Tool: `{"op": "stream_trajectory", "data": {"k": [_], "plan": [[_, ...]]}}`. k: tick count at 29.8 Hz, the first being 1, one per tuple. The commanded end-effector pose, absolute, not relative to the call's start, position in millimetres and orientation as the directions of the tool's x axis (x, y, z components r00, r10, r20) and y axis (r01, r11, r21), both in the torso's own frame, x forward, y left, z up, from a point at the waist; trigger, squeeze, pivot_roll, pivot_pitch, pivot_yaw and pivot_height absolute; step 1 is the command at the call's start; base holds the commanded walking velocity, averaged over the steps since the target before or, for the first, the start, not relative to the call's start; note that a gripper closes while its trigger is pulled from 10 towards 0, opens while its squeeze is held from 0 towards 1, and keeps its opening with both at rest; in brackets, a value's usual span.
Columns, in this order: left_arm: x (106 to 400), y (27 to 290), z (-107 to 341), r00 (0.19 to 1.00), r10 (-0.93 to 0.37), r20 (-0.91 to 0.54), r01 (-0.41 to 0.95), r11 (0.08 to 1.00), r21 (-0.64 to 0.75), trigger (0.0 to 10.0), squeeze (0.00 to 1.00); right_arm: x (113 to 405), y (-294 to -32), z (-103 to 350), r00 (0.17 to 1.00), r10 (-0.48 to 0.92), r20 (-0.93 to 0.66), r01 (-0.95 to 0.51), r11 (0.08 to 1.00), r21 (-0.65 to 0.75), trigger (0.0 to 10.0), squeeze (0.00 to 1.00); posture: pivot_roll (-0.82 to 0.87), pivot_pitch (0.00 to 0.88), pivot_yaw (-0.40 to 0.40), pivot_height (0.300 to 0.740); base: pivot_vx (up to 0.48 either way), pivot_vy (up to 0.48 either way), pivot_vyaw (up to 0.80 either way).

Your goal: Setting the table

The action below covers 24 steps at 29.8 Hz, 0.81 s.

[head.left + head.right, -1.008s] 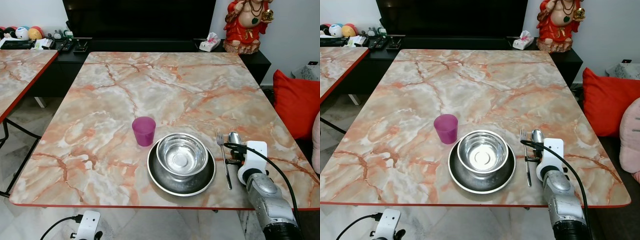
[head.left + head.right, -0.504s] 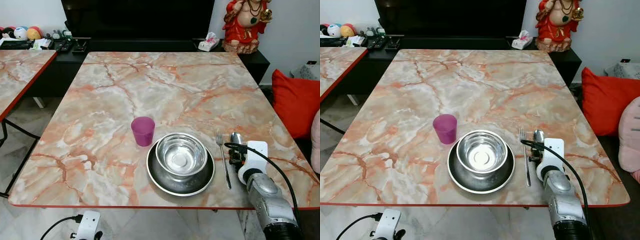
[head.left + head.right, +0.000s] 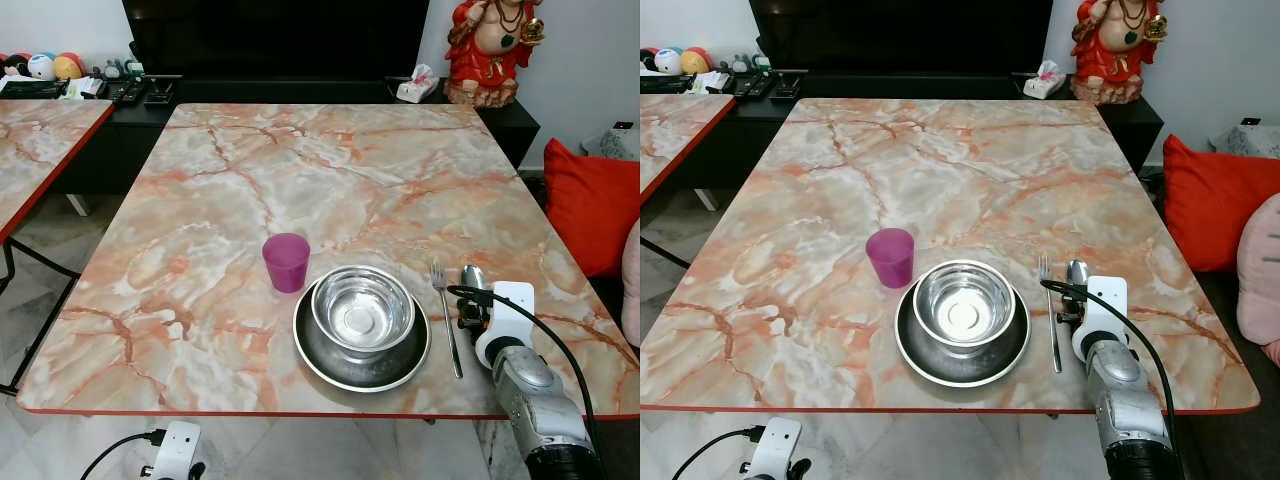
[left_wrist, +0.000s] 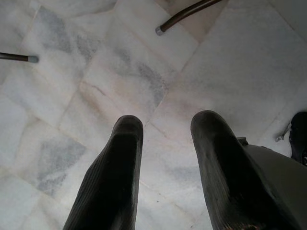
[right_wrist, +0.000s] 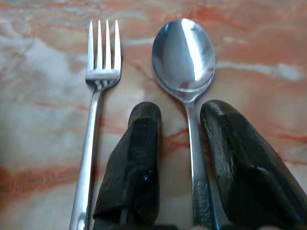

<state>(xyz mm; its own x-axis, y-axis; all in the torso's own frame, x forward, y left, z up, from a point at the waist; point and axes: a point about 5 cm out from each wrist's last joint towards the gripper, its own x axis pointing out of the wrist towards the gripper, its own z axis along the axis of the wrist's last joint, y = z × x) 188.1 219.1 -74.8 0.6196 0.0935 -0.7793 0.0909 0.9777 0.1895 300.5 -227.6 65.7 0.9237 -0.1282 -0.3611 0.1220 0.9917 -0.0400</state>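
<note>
Right gripper (image 5: 180, 120) sits low over the table's near right corner, fingers spread, the spoon (image 5: 184, 57) handle running between them. Neither pad appears to press the handle; a sliver of marble shows on each side, so this reads as a release, or just possibly the start of a pick. Spoon lies bowl up, bowl pointing away from the robot, just beside the fork (image 5: 96, 96) and parallel to it, the two apart. Fork in turn lies just right of the dark plate (image 3: 318, 358), which carries a steel bowl (image 3: 363, 310). Purple cup (image 3: 287, 262) stands upright off the plate's far left rim, close but apparently not touching.

Judgement: place setting looks nearly done, spoon being the last piece.

To do this step well:
- Keep the fingers wide while lifting clear, so neither one drags the handle.
- Draw straight back along the handle line, not sideways; a sideways brush would knock the spoon into the fork.
- Watch the black cable (image 3: 545, 340) looping over the wrist; it hangs near the cutlery.

Left gripper (image 4: 165, 129) hangs idle over the tiled floor (image 4: 86, 86), fingers apart, holding nothing.
</note>
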Motion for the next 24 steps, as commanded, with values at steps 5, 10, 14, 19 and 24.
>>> {"op": "stream_trajectory", "data": {"k": [5,10,14,19,24], "plan": [[181,223,-78,0.597,0.102,-0.795,0.087,0.978,0.191,10.0,0.0,305,-231,74,0.937,-0.158,-0.312,0.155,0.987,-0.032,10.0,0.0,0.1,0.045,-0.018,0.74,0.0,0.0,0.0],[181,223,-78,0.597,0.1,-0.796,0.088,0.978,0.189,10.0,0.0,306,-230,79,0.944,-0.164,-0.287,0.161,0.986,-0.035,10.0,0.0,0.1,0.045,-0.018,0.74,0.0,0.0,0.0],[182,222,-77,0.605,0.098,-0.79,0.085,0.979,0.186,10.0,0.0,306,-237,107,0.964,-0.262,-0.051,0.261,0.965,-0.033,10.0,0.0,0.1,0.043,-0.018,0.74,0.0,0.0,0.0],[183,221,-77,0.609,0.095,-0.788,0.087,0.979,0.186,10.0,0.0,298,-236,121,0.953,-0.288,0.093,0.291,0.957,-0.018,10.0,0.0,0.1,0.04,-0.021,0.74,0.0,0.0,0.0],[182,221,-77,0.608,0.096,-0.788,0.089,0.978,0.187,10.0,0.0,288,-231,125,0.947,-0.277,0.16,0.285,0.958,-0.028,10.0,0.0,0.09,0.034,-0.025,0.74,0.0,0.0,0.0]]}}
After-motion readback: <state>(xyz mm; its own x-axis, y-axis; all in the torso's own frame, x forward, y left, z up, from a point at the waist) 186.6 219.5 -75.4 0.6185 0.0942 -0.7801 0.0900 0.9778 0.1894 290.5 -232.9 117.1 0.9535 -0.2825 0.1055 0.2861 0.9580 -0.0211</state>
